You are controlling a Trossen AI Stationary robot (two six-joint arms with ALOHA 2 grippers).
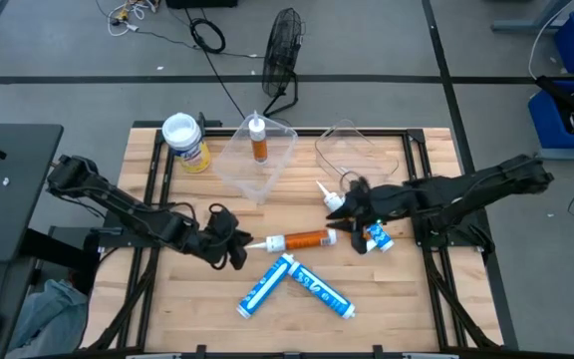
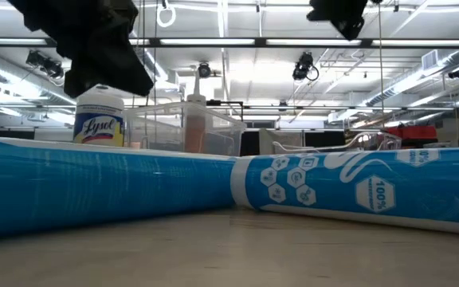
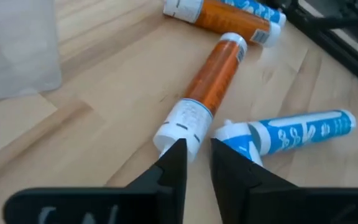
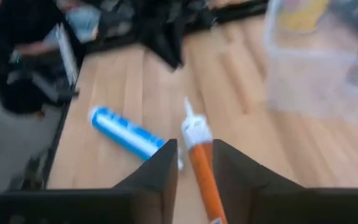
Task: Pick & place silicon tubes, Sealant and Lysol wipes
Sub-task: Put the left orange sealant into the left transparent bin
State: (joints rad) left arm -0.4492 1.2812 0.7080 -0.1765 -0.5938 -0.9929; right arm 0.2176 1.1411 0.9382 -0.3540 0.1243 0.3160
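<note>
An orange sealant tube (image 1: 302, 240) lies on its side on the wooden table, its white nozzle pointing left. My left gripper (image 1: 239, 244) hovers over the nozzle end (image 3: 179, 127), its fingers a narrow gap apart and empty. My right gripper (image 1: 352, 237) is open above the tube's other end; in the right wrist view the tube (image 4: 197, 155) shows between the fingers. Two blue-white tubes (image 1: 267, 284) (image 1: 319, 289) lie in a V near the front. The yellow Lysol canister (image 1: 187, 142) stands upright at the back left. A third tube, nozzle (image 1: 327, 194), lies partly hidden under my right arm.
A clear bin (image 1: 252, 165) at the back centre holds an upright orange tube (image 1: 257, 140). A second clear container (image 1: 352, 150) sits to its right. In the low view the blue tubes (image 2: 94, 191) fill the foreground. A fan (image 1: 282, 55) stands on the floor behind the table.
</note>
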